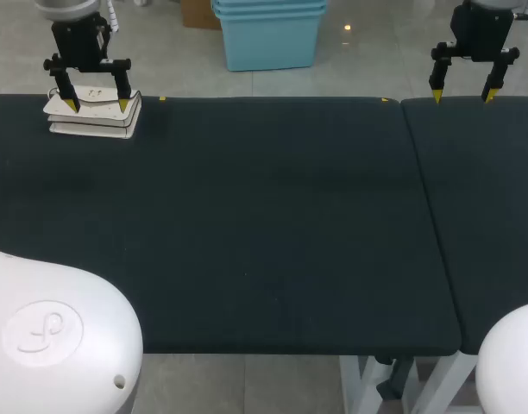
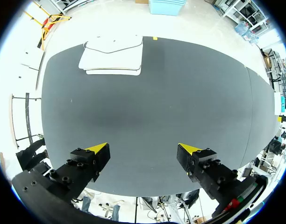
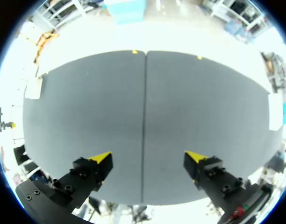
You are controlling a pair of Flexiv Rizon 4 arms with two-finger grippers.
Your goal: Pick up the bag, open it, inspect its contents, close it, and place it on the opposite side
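A flat white bag (image 1: 91,121) with a dark trim line lies at the far left corner of the black table (image 1: 264,224). My left gripper (image 1: 97,103) hangs open in line with the bag, nothing between its yellow tips. In the left wrist view the bag (image 2: 112,56) lies well ahead of the open left gripper (image 2: 143,150), apart from it. My right gripper (image 1: 462,96) hangs open and empty at the far right. In the right wrist view the right gripper (image 3: 147,159) is open over bare table, and the bag (image 3: 33,87) shows small, far off to the side.
A seam (image 1: 428,216) splits the table into a wide left part and a narrow right part. Small yellow marks (image 1: 163,98) sit on the far edge. White rounded parts of my arms (image 1: 48,336) cover the near corners.
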